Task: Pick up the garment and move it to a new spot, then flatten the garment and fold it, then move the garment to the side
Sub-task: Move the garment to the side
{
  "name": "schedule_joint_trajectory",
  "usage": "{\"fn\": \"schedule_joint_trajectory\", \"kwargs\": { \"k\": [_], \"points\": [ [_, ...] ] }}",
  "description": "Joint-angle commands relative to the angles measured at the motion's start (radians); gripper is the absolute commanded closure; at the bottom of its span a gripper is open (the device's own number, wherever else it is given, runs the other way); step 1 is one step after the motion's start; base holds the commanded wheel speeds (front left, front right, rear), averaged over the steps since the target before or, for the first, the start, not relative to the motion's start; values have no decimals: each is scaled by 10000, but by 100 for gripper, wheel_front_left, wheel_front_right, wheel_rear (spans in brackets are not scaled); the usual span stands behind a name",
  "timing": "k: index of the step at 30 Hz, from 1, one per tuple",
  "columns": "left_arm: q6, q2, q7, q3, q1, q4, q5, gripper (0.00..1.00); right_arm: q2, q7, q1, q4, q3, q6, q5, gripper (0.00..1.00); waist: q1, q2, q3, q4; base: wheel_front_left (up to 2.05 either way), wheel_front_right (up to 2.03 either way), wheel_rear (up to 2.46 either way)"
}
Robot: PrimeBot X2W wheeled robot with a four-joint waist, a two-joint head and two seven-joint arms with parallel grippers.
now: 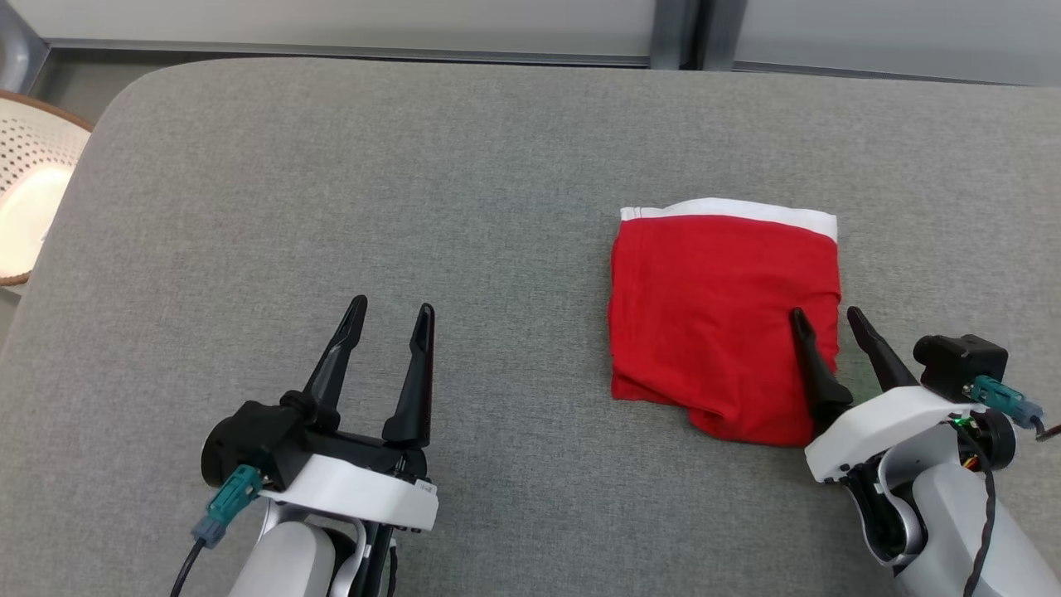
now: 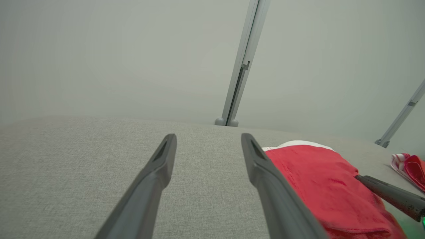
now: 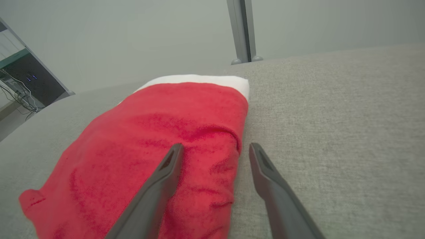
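Both hands sit closest to me, spread wide and holding nothing. Left hand (image 1: 391, 305) is over bare grey worktop (image 1: 414, 182). Right hand (image 1: 826, 313) straddles the right edge of the garment (image 1: 713, 315), one finger above the red cloth, the other past it; can't tell if it touches. Garment lies folded in a rough square, right of centre, white waistband (image 1: 729, 209) on the far side. Looks light, limp, layered. I'd pinch every layer at that right edge, or the fold may slip open.

Left of the left gripper (image 1: 391, 307), a white perforated basket with a brown rim (image 1: 33, 166) is cut off. A finger of the right gripper (image 1: 825, 313) hides part of the red fabric garment (image 1: 713, 315); past it we see a cropped red-and-white cloth (image 2: 408, 167).
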Motion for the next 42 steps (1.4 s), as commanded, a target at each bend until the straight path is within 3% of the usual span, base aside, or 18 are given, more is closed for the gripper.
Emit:
{"fn": "schedule_joint_trajectory", "kwargs": {
  "k": [1, 6, 8, 9, 15, 23, 29, 30, 32, 33, 38, 42],
  "points": [
    [23, 29, 4, -25, -198, -69, -45, 0, -24, 84, -129, 143, 30, -4, 197, 0, 0, 0, 154, 204, 0, 0, 0],
    [82, 27, 4, -193, -277, -188, -61, 0, -1, 528, -569, 1056, 403, -3, 858, 0, 0, 0, 191, 330, 0, 0, 0],
    [71, 30, 4, -252, -323, -227, -15, 0, -79, 523, -716, 1332, 772, -4, 760, 81, 0, 0, 182, 314, 0, 0, 0],
    [49, 30, 4, -278, -336, -234, 39, 0, -164, 427, -805, 1452, 917, -4, 617, 100, 0, 0, 162, 281, 0, 0, 0],
    [-157, 32, 4, -485, -139, 53, 267, 0, -930, -722, -1484, 2106, 1658, -7, -1505, 100, 0, 0, -106, -331, 0, 0, 0],
    [-355, 32, 4, -958, -396, 79, 689, 0, -2079, -1275, -2127, 1755, 2179, -10, -3835, 100, 0, 0, -124, -1989, 0, 0, 0],
    [-542, 39, 6, -1490, -1161, -36, 1080, 0, -3673, -1141, -2857, 914, 2953, -13, -4076, 100, 0, 0, 667, -3281, 0, 0, 0],
    [-542, 39, 6, -1490, -1161, -36, 1080, 0, -3673, -1141, -2857, 914, 2953, -13, -4076, 100, 0, 0, 667, -3281, 0, 0, 0],
    [-605, 38, 4, -1700, -1584, -88, 1200, 0, -4493, -1031, -3203, 544, 3226, -13, -3892, 100, 0, 0, 1084, -3779, 0, 0, 0],
    [-605, 38, 4, -1700, -1584, -88, 1200, 0, -4493, -1031, -3203, 544, 3226, -13, -3892, 100, 0, 0, 1084, -3779, 0, 0, 0],
    [-721, 48, 4, -1940, -2206, -132, 1479, 0, -5743, -956, -3820, 187, 3555, -13, -3623, 100, 0, 0, 2035, -4337, 0, 0, 0],
    [-796, 222, 4, -2074, -2672, 7, 1635, 0, -6491, -674, -4368, 684, 3461, -15, -3873, 100, 0, 0, 2754, -4540, 0, 0, 0]
  ]
}}
